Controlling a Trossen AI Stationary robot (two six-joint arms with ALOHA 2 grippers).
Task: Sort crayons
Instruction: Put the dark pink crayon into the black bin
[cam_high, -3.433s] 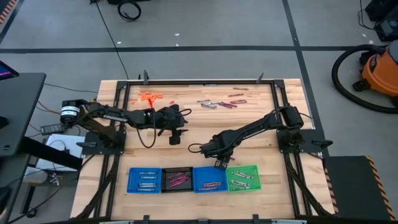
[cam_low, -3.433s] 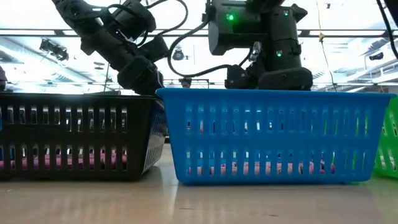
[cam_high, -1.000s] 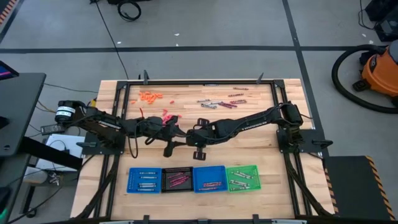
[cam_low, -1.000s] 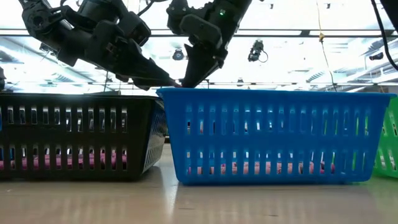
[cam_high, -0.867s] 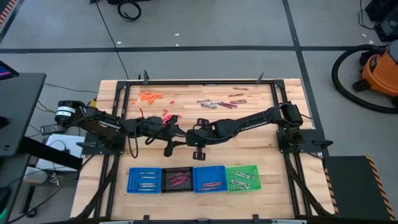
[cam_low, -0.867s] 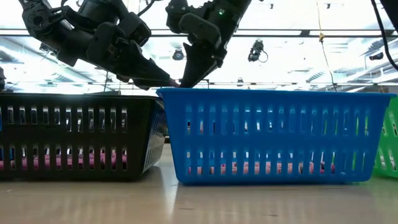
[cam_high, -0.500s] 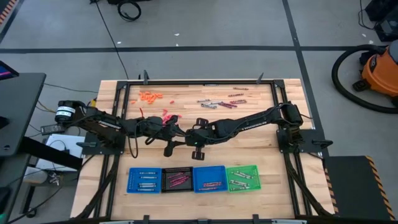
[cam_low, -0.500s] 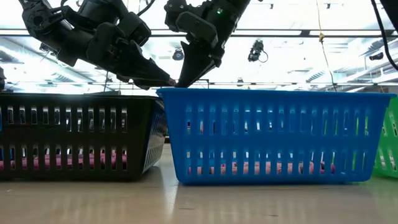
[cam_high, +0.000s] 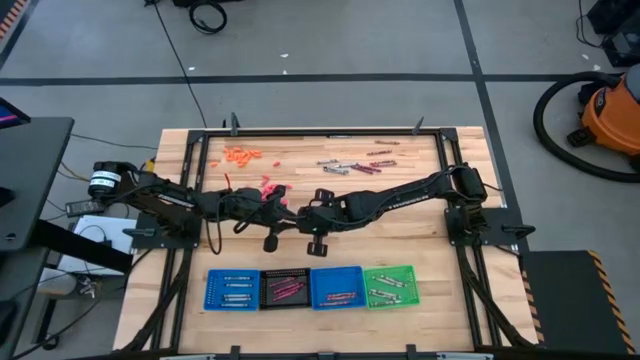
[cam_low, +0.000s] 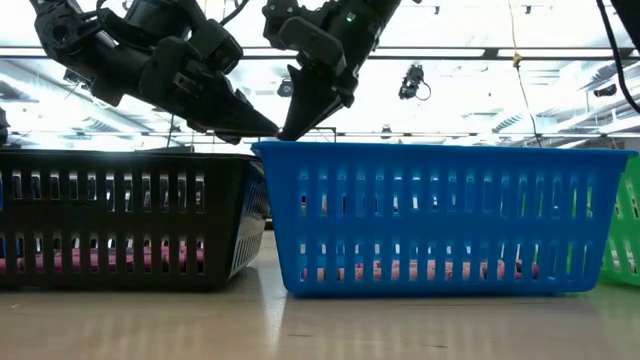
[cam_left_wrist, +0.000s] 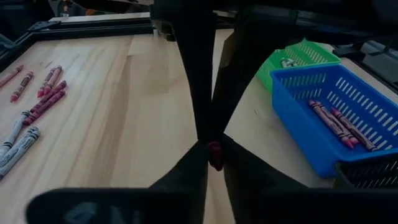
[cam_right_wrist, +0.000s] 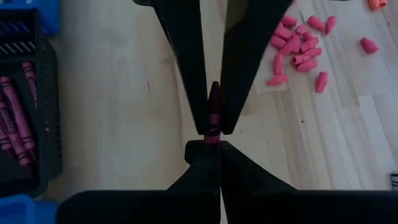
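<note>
Seen from above, the left arm reaches from the left edge of the wooden table (cam_high: 420, 250) toward its middle. The left gripper (cam_high: 285, 212) meets the right one tip to tip there, above the bare wood and behind the row of trays. Between them is one maroon crayon (cam_right_wrist: 213, 113). The right wrist view shows the right gripper (cam_right_wrist: 213, 127) pinching this crayon by its lower end, at the fingertips. Along the crayon's pointed upper part the left gripper's two fingers also close on it, so both grippers hold the same crayon, lifted off the table.

Behind the left gripper, a heap of short pink pieces (cam_high: 269, 186) lies on the table, and further back some orange pieces (cam_high: 240, 155). To the right of these, near the far edge, loose crayons (cam_high: 352, 165) lie scattered, grey and maroon.

Along the near edge four trays stand side by side: a blue tray (cam_high: 232, 289) with grey crayons, a black tray (cam_high: 285, 289) with magenta ones, a second blue tray (cam_high: 337, 288) with maroon ones, and a green tray (cam_high: 390, 286) with grey ones.
</note>
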